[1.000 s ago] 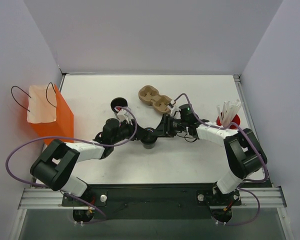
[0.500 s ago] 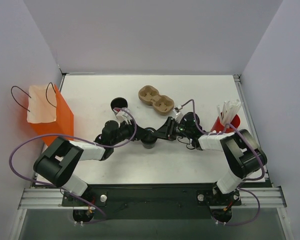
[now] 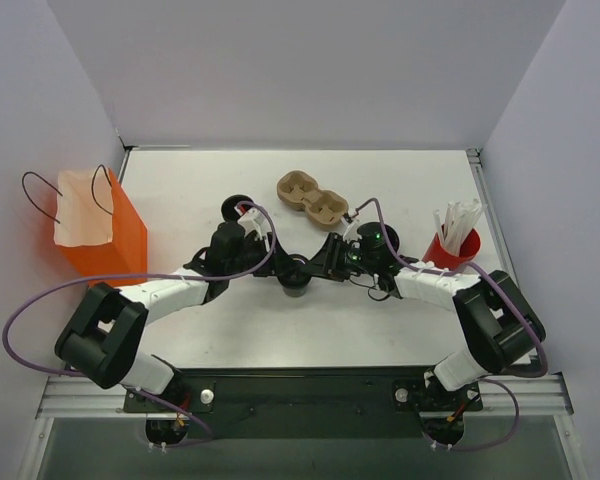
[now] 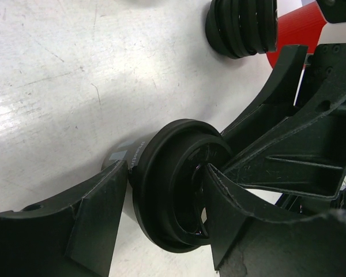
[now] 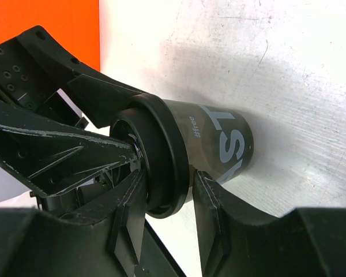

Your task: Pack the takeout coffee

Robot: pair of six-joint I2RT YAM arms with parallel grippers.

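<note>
Both arms have shifted since a moment ago — the left one has swung farther back, the right one has drawn in — yet the takeout coffee [image 5: 219,144] has stayed put on the white surface [image 3: 380,320], right between the two hands. The right hand [image 5: 168,193] pinches the lid's rim, one finger over the lid [image 5: 164,138], the other against the cup's side. The left hand [image 4: 164,196] has a finger on each side of the lid; I cannot tell if it squeezes or only stands beside. I think the lid is on and lifting comes next: one hand must let go, and the other must carry the cup upright to the orange bag [image 3: 120,245], well off beyond the left hand. The cup reads "#free" and big letters "ST".
</note>
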